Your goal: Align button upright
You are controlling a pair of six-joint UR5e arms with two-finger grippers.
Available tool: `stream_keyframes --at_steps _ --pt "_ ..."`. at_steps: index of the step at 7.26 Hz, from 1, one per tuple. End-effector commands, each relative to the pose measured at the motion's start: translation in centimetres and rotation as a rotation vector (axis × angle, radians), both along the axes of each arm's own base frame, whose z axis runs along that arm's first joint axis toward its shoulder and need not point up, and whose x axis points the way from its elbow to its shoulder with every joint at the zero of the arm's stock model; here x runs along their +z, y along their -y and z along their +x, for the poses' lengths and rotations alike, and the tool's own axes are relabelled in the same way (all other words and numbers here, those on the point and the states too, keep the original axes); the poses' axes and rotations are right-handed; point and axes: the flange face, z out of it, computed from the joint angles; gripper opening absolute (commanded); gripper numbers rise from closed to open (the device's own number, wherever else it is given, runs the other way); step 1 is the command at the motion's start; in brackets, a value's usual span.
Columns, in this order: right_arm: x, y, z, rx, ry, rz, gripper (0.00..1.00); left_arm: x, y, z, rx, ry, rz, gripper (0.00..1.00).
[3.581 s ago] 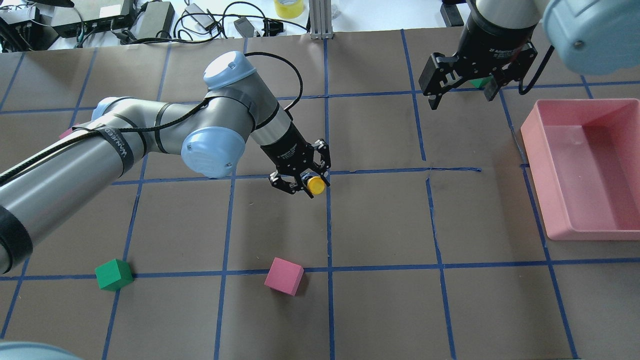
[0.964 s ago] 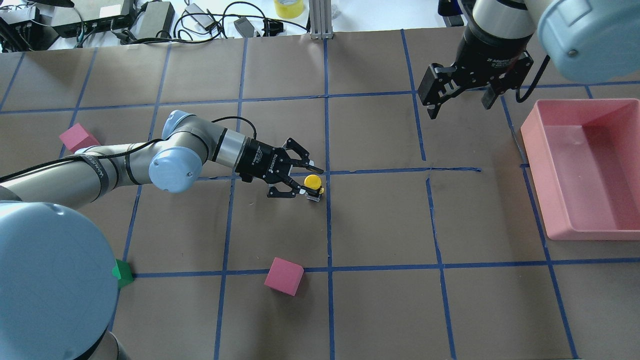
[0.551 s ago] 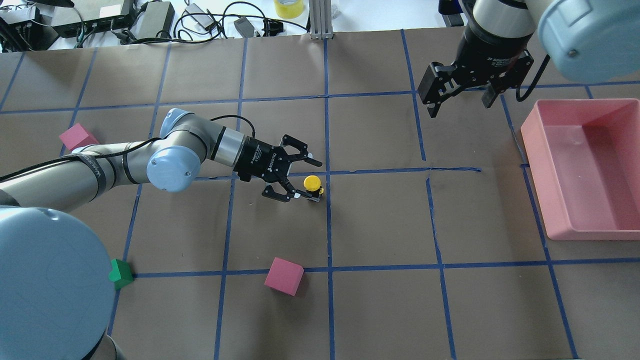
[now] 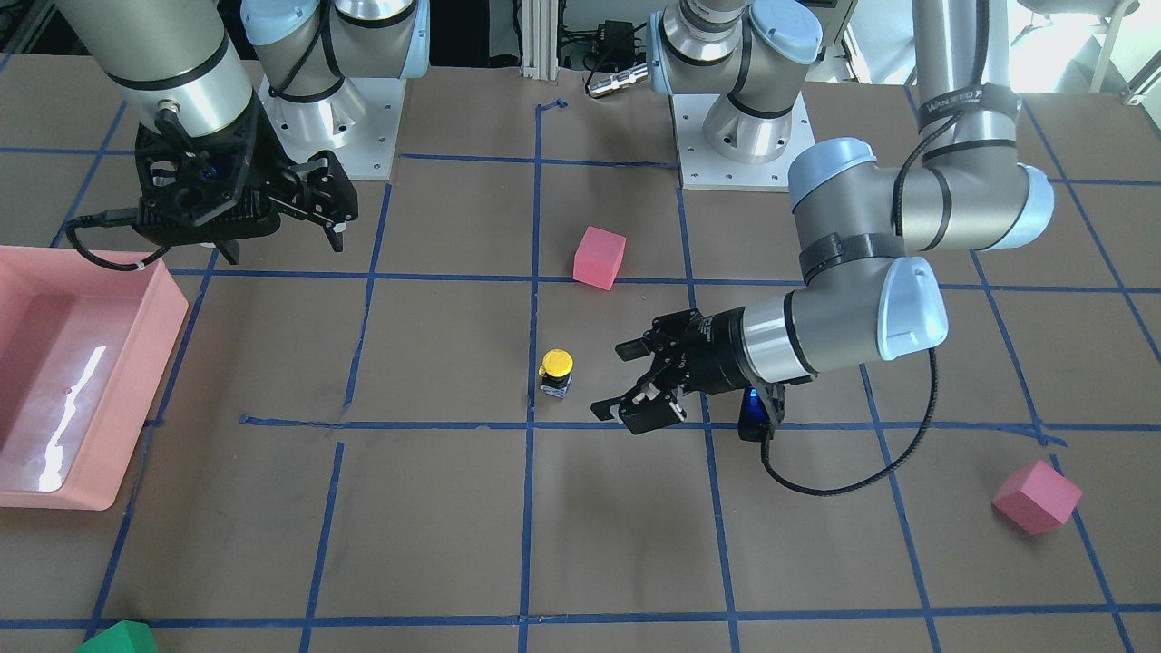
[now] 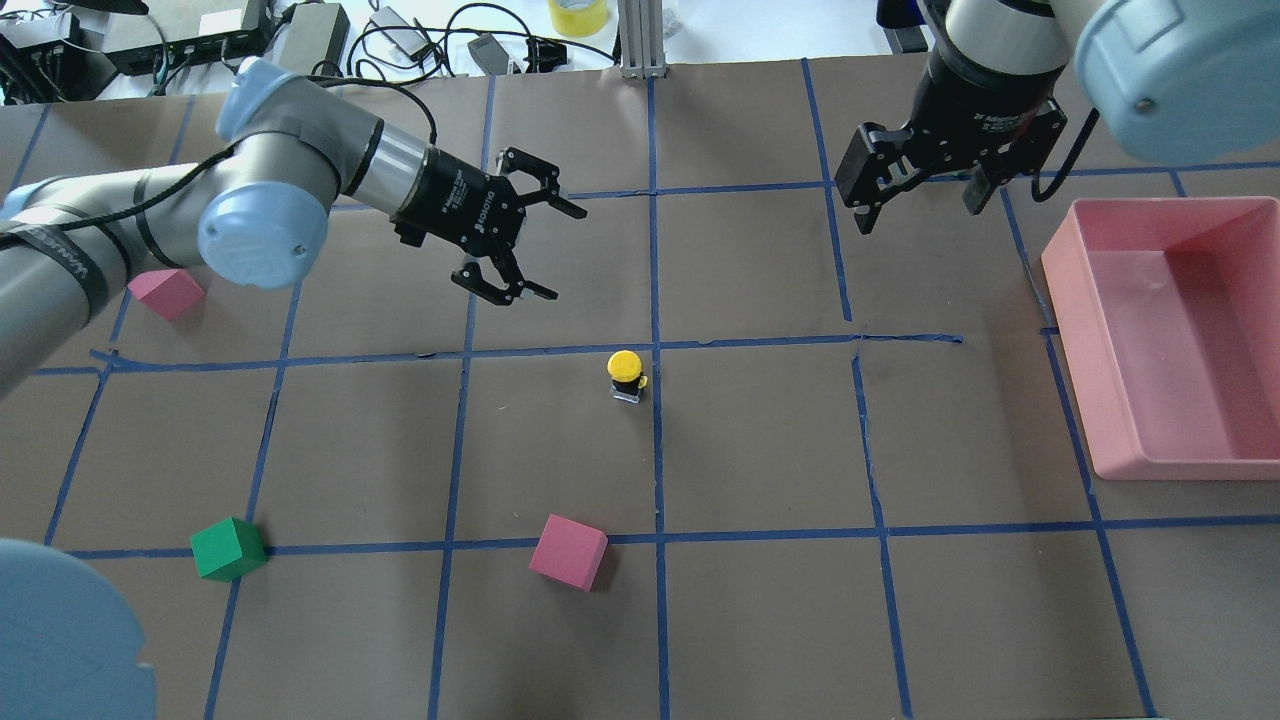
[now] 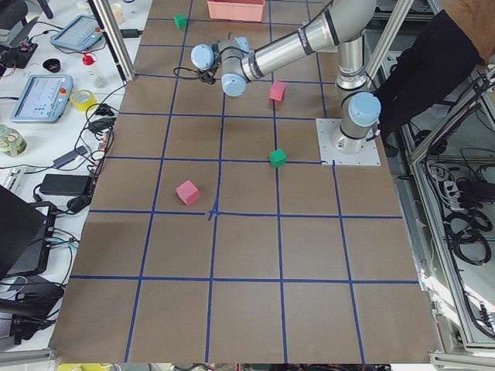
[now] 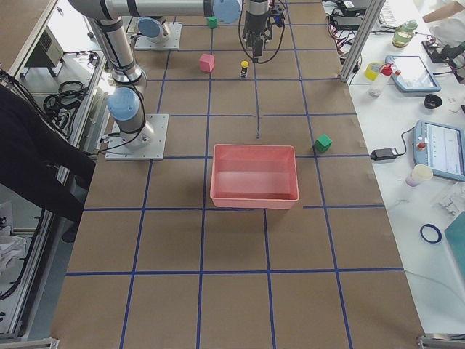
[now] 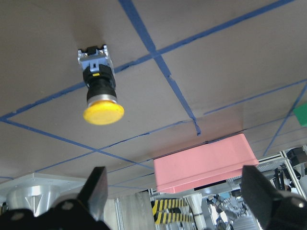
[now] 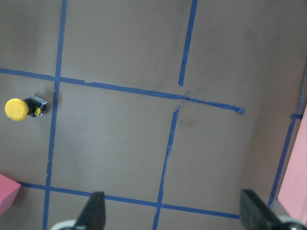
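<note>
Surface [image 5: 760, 620]: brown paper w/ blue tape grid, long; the work sits around its middle stretch.

L arm [image 5: 150, 210]: reaches in well above the surface from the left. R arm [image 5: 1000, 40]: hangs toward the far edge, wrist pointing down.

Pink bin [image 5: 1200, 350]: rectangular, open top, lying toward the right edge, well apart from the button.

Left pincer [image 5: 568, 255]: open, fingers spread wide, nothing between them. Clear of the button, not touching it. How far off differs by view: front view has it just beside the button, overhead has it off toward the far edge and left. Its wrist cam looks past both fingertips [image 8: 98, 184] at the button, with free gap all round.

Right pincer [image 5: 917, 215]: open too, fingers apart, empty. Above the surface toward the far edge, between the button's grid column and the bin. Its wrist cam has the button at frame's left, well apart.

Cubes:
- pink cube [image 5: 568, 552], toward the robot-side edge from the button
- 2nd pink cube [image 5: 167, 293], off toward the left edge, by the L arm
- green cube [image 5: 228, 548], toward the robot-side edge, left of the 1st pink one
- 2nd green cube [image 7: 322, 143], near the far edge; seen in side views, hidden in overhead

Button [image 5: 626, 374]: stands upright on its base, yellow cap [image 8: 103, 113] on top, black body under it. On its own, nothing touching it. Abt midway between the robot-side and far edges, just beside a crossing of tape lines.
</note>
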Motion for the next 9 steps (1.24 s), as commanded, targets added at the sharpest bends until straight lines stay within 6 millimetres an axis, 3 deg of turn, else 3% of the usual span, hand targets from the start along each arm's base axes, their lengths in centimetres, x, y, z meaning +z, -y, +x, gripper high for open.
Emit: stream_keyframes --at_steps 1,2,3,4,6,8,9 --pt "0.0 0.0 0.0 0.0 0.0 0.001 1.0 4.9 0.2 4.4 -0.212 0.189 -0.294 1.0" --pt "-0.1 0.1 0.0 -0.001 0.0 0.002 1.0 6.8 0.2 7.3 -0.354 0.317 -0.399 1.0" --pt "-0.1 0.1 0.0 0.0 0.0 0.002 1.0 8.6 -0.8 10.1 -0.559 0.545 -0.371 1.0" --pt "-0.1 0.1 0.0 0.0 0.0 0.002 1.0 11.6 -1.7 11.5 -0.749 0.663 -0.375 1.0" --pt "-0.1 0.1 0.0 0.0 0.0 0.002 1.0 16.5 -5.4 11.6 -0.857 0.753 -0.326 1.0" --pt "-0.1 0.1 0.0 0.0 0.0 0.002 1.0 18.1 -7.5 10.5 -0.86 0.77 -0.331 1.0" --pt "-0.1 0.0 0.0 0.002 0.0 0.002 1.0 18.1 -7.9 8.5 -0.844 0.761 -0.337 1.0"
